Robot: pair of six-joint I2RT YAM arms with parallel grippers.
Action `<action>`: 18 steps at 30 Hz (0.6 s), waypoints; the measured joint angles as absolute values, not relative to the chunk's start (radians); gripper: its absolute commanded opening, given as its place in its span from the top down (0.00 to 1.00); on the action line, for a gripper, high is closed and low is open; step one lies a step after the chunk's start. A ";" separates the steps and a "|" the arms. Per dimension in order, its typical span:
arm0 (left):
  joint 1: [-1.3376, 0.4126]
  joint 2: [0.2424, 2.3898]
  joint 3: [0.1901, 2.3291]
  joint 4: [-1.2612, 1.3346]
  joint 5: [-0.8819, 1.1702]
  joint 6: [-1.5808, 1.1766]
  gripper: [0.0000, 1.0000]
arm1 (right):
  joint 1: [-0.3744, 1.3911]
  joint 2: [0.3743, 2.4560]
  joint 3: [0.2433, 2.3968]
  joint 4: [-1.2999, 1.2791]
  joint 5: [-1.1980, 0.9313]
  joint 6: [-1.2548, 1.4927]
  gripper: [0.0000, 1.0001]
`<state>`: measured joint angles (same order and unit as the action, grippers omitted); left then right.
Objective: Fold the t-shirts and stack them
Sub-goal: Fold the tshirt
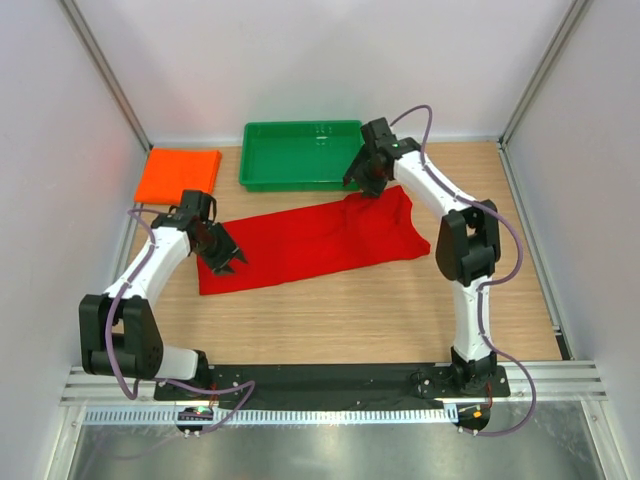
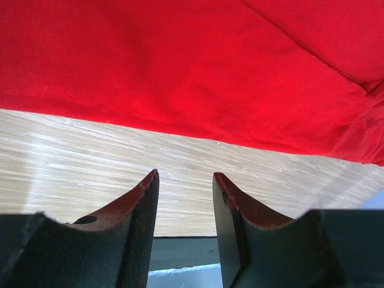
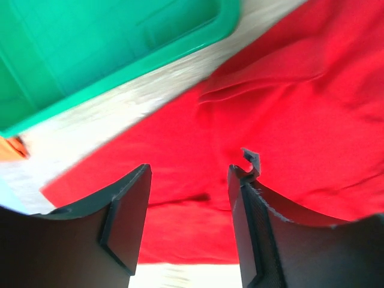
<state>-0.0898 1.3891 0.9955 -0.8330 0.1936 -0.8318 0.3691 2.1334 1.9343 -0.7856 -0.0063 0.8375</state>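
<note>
The red t-shirt (image 1: 310,240) lies spread in a long strip across the middle of the table, partly folded, with a bunched far right end. The orange t-shirt (image 1: 178,175) lies folded flat at the far left. My left gripper (image 1: 226,262) is open and empty over the red shirt's near left corner; in the left wrist view its jaws (image 2: 185,180) frame bare wood just off the red shirt's edge (image 2: 180,72). My right gripper (image 1: 362,184) is open and empty just above the shirt's far right end, with red cloth (image 3: 198,180) between and below the jaws.
A green plastic tray (image 1: 300,154) stands at the back centre, right beside my right gripper; its rim shows in the right wrist view (image 3: 150,60). White walls close in the left, right and back. A black base rail (image 1: 330,380) runs along the near edge.
</note>
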 measured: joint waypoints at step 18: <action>-0.091 1.387 0.959 -0.810 0.227 -0.816 0.57 | 0.402 2.318 2.085 -0.864 0.239 1.197 0.57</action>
<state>-0.0906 1.3872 0.9592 -0.8104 0.2272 -0.8162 0.4019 2.3180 2.0853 -0.8639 0.2386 1.1969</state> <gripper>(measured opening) 0.427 0.436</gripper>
